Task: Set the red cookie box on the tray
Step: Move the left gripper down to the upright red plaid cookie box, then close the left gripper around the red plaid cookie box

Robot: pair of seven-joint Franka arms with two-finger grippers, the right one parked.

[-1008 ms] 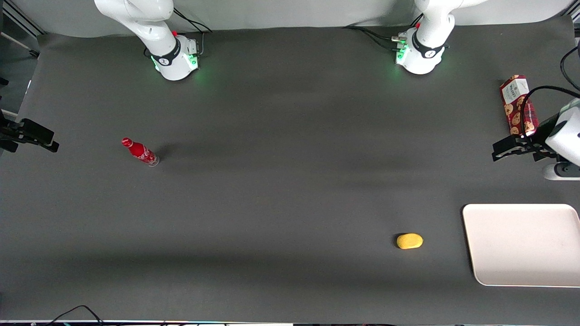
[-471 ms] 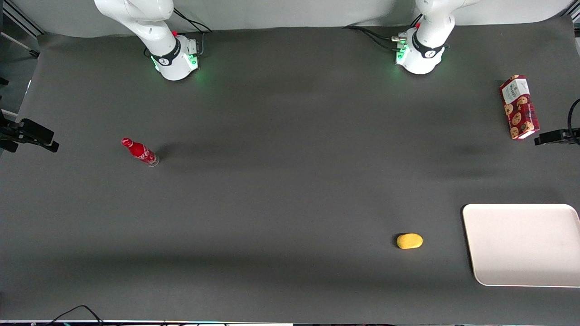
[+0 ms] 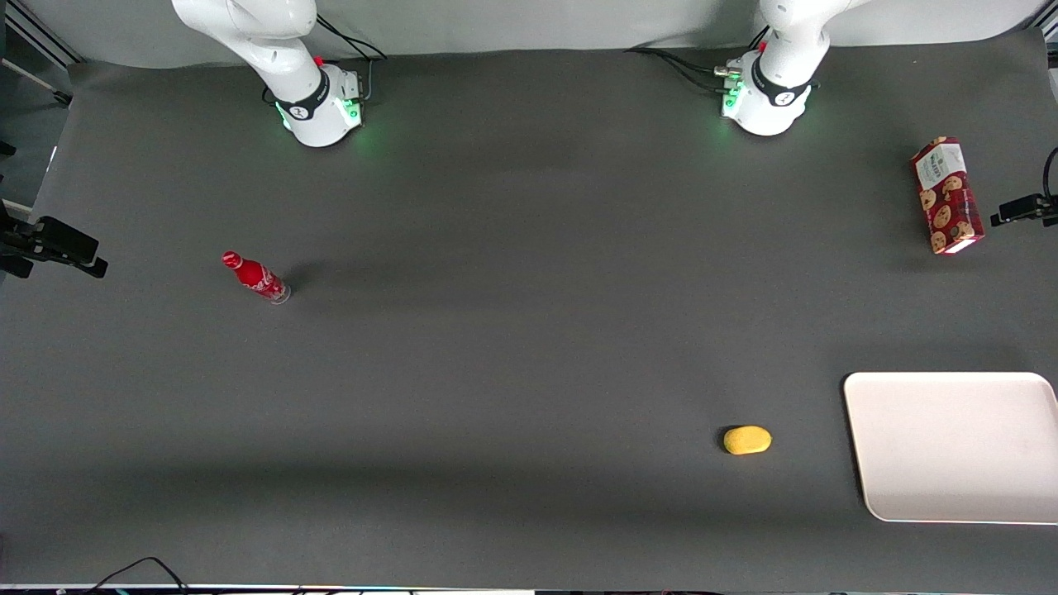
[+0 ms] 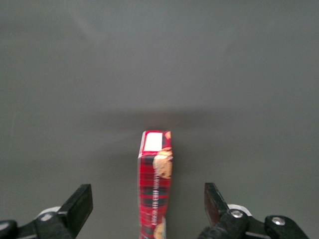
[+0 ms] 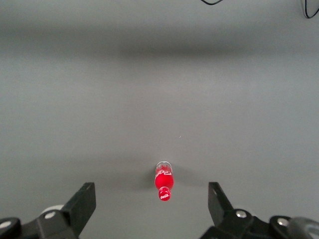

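A wide dark grey matte surface (image 3: 512,347) is seen filling nearly the whole front view, crossed by soft bands of shadow. A pale grey-white backdrop (image 3: 529,25) is met along its edge farthest from the front camera. Black cables (image 3: 136,570) are draped at the nearest edge.

Tray (image 3: 950,446): the edge toward the working arm's end of the table is cut off by the front view's border.
Gripper (image 4: 148,211): in the front view only a dark tip shows at the border, the rest out of frame; in the left wrist view the finger bases are cut off, fingers spread wide apart.
Red cookie box (image 4: 155,184): its near end is cut off in the left wrist view; label print too small to read.
Red bottle (image 3: 254,277): lettering too small to read.
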